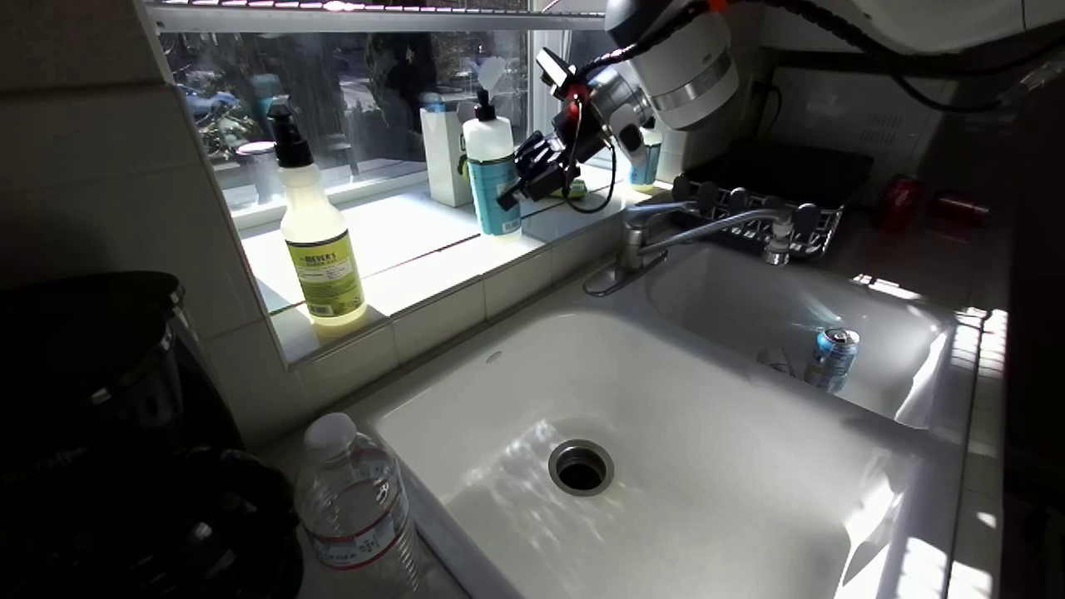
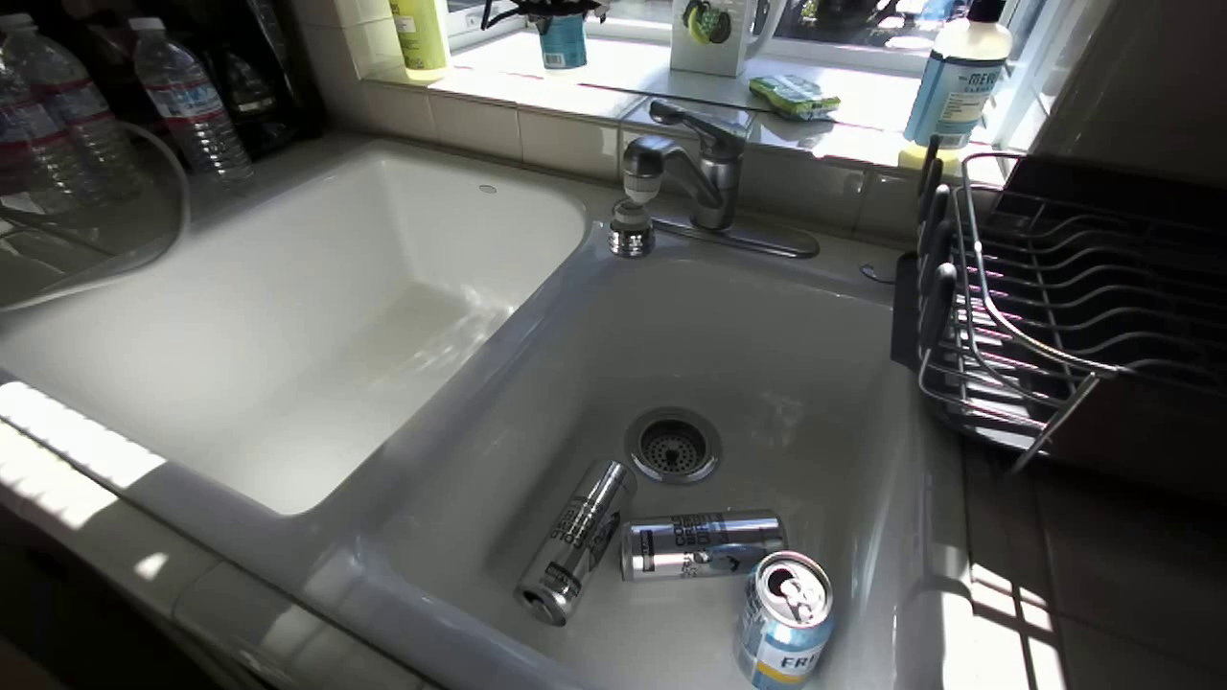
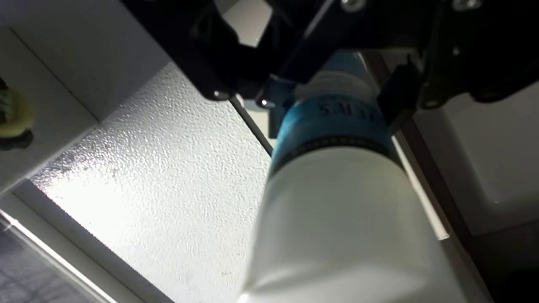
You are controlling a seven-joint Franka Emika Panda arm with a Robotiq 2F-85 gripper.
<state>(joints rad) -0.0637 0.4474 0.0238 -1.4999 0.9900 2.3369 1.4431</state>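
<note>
Fingers [image 3: 402,90] are grasping the teal-labelled bottle [image 3: 341,198] from both sides, at its label. Below them, it's sitting at the sill [image 1: 416,233], roughly upright; no clear gap is showing under the base, contact I can't confirm. So: grasp is looking done; any lift off the sill is looking undone, my read. Near the fingers, the fruit-printed pitcher [image 2: 707,43] and green packet [image 2: 794,97] are resting apart from the bottle. Farther along, a yellow-labelled bottle [image 1: 324,249] and a blue-labelled bottle [image 2: 959,84] are standing on opposite sides of the fingers. Farthest out and lower, in the basin [image 2: 796,355], two silver cans [image 2: 575,541] are lying and a blue can [image 2: 784,623] is standing, all untouched.
</note>
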